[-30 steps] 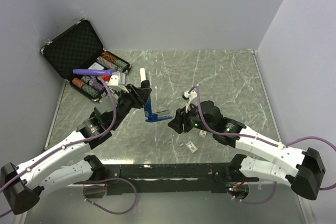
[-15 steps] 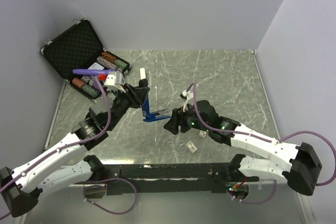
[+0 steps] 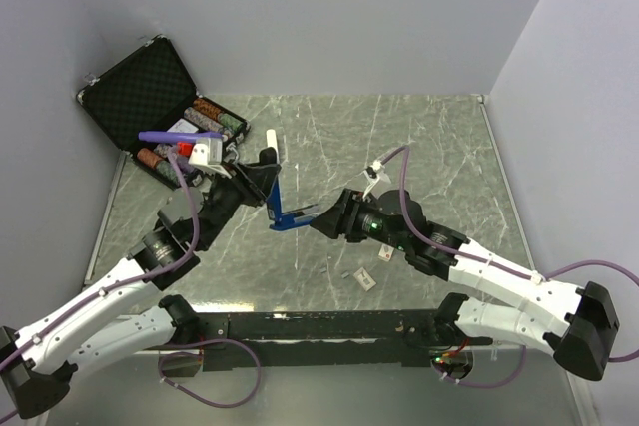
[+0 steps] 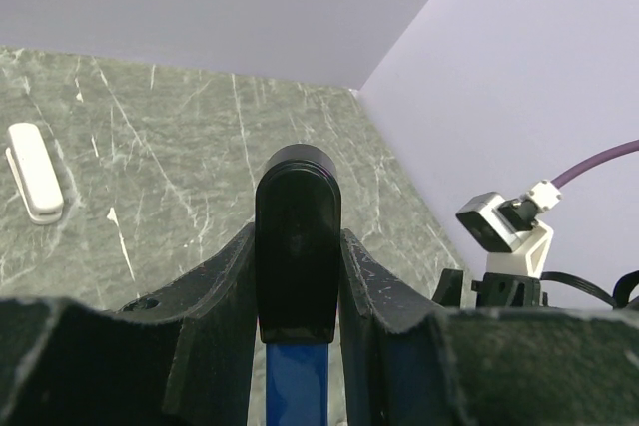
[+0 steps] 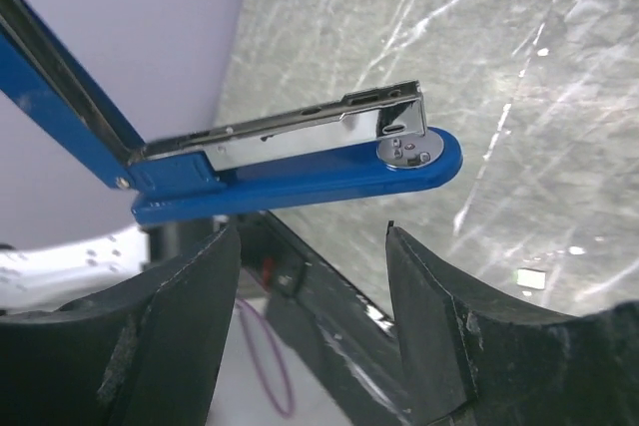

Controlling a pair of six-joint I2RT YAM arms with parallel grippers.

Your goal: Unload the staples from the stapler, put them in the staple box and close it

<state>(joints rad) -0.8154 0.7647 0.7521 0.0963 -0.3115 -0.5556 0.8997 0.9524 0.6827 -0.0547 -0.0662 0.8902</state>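
The blue stapler (image 3: 284, 213) hangs open above the table. Its black-ended top arm stands upright and its base points right. My left gripper (image 3: 268, 175) is shut on the black end (image 4: 296, 246) of the top arm, with the blue arm running down between the fingers. My right gripper (image 3: 324, 218) is open at the free end of the base. In the right wrist view the blue base and its metal staple channel (image 5: 300, 162) lie just above the gap between the fingers (image 5: 308, 232), not touching them.
An open black case (image 3: 135, 97) with poker chips lies at the back left, with a purple tube (image 3: 180, 136) over it. A white oblong bar (image 3: 271, 139) lies behind the stapler. Small white bits (image 3: 361, 279) lie near the front edge.
My right gripper has moved left and up to the free end of the stapler's base. My left arm has shifted the held stapler slightly left and back.
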